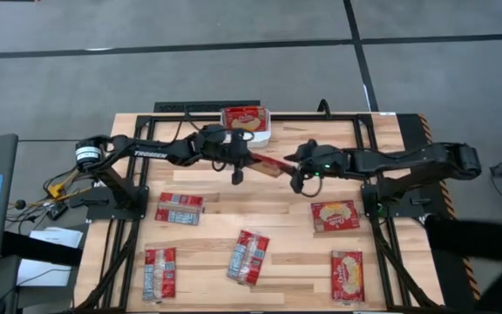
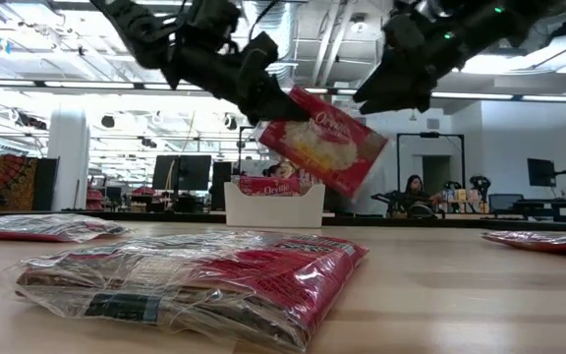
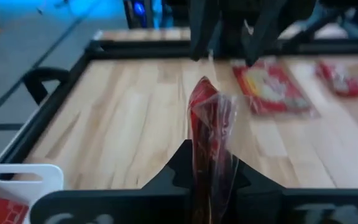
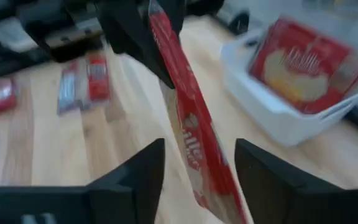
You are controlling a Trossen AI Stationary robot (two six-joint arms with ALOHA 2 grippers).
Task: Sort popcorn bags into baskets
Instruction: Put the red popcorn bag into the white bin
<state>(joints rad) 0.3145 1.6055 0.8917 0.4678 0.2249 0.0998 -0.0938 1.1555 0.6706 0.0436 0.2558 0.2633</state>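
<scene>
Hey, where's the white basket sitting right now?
In the high view the white basket sits at the table's far edge, centre, just beyond the left gripper, with a popcorn bag inside.

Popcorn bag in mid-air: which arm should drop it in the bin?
Left, probably. The left tool is shut on the popcorn bag and sits closer to the white bin, which already holds bags. The right tool is open around the bag's other end.
</scene>
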